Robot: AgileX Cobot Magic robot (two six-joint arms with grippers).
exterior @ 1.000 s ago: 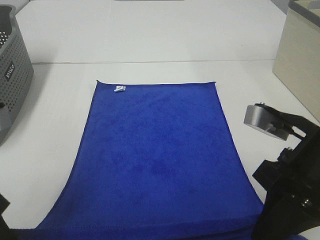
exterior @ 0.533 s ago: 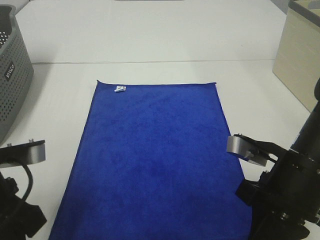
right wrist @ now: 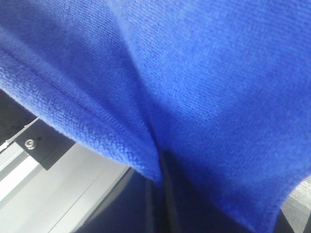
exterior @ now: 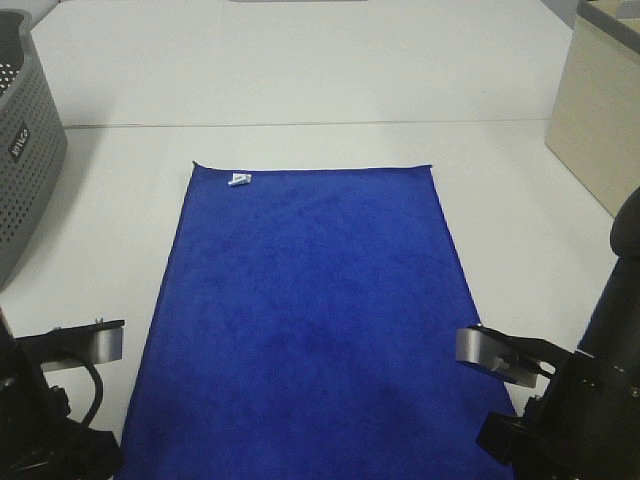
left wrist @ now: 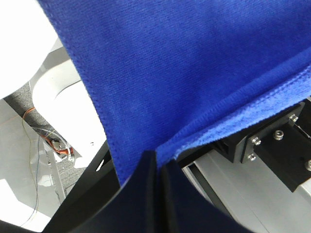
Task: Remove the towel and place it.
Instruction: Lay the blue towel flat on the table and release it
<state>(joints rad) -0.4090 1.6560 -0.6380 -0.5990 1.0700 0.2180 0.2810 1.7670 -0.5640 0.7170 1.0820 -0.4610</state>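
The royal-blue towel (exterior: pixel 310 310) lies spread flat on the white table (exterior: pixel 300 80), with its small white tag (exterior: pixel 238 180) at the far left corner. Its near edge runs off the bottom of the exterior view. The left arm (exterior: pixel 55 410) is at the towel's near left corner and the right arm (exterior: pixel 570 410) at the near right corner. In the left wrist view the left gripper (left wrist: pixel 158 167) is shut on the towel's hem (left wrist: pixel 194 73). In the right wrist view the right gripper (right wrist: pixel 158 170) is shut on the towel (right wrist: pixel 194 73).
A grey perforated basket (exterior: pixel 25 150) stands at the far left edge of the table. A beige box (exterior: pixel 600 110) stands at the far right. Below the table edge, the left wrist view shows a metal frame and cables (left wrist: pixel 53 145).
Both arms have moved down, lowering the towel's near edge with them. The towel now lies flatter and stretched; its far edge has stayed put.
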